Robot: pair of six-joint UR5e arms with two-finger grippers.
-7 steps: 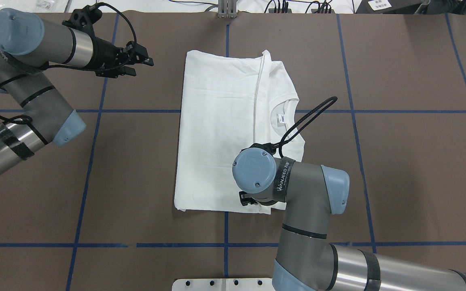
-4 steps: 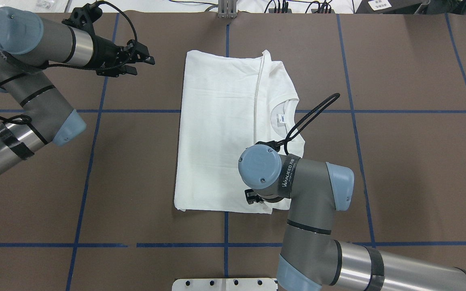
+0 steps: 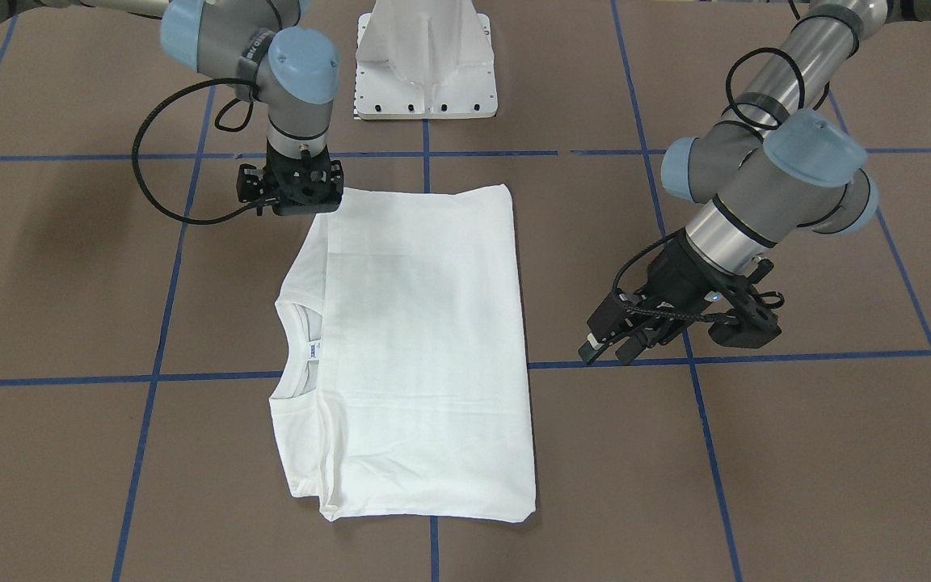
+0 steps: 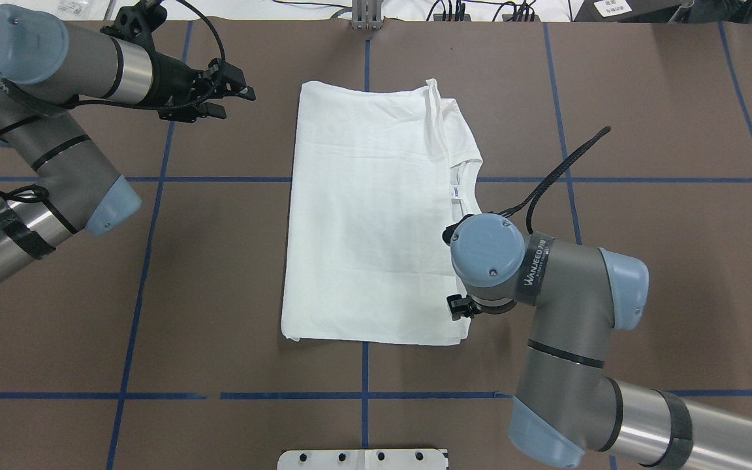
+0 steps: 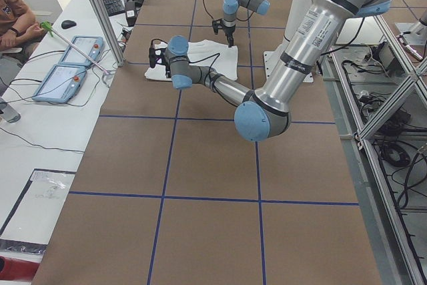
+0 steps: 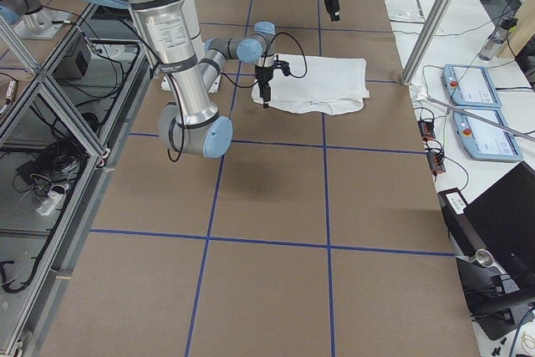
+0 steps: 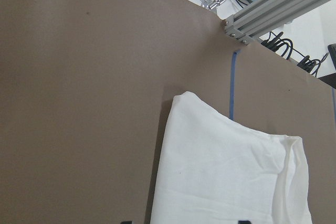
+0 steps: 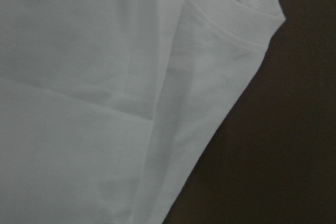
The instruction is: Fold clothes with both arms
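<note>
The white T-shirt point(image 4: 363, 215) lies folded flat in the middle of the brown table, collar and neck label point(image 4: 454, 191) toward the robot's right; it also shows in the front view point(image 3: 417, 347). My right gripper point(image 3: 294, 202) points straight down at the shirt's near right corner. Its fingers are hidden under the wrist point(image 4: 461, 305), and it is wide open. The right wrist view shows only close-up cloth point(image 8: 105, 103) and dark table. My left gripper point(image 4: 235, 98) is open and empty, hovering left of the shirt's far corner, apart from it point(image 3: 611, 343).
The white pedestal base point(image 3: 425, 73) stands at the table's near edge. Blue tape lines point(image 4: 147, 261) grid the brown table. A metal frame post point(image 7: 278, 9) and cables lie beyond the far edge. An operator and tablets point(image 5: 67, 71) are at the side.
My right arm has moved to the robot's right, and the shirt's upper layer has slid right with it, covering more of the collar. My left gripper has barely shifted.
</note>
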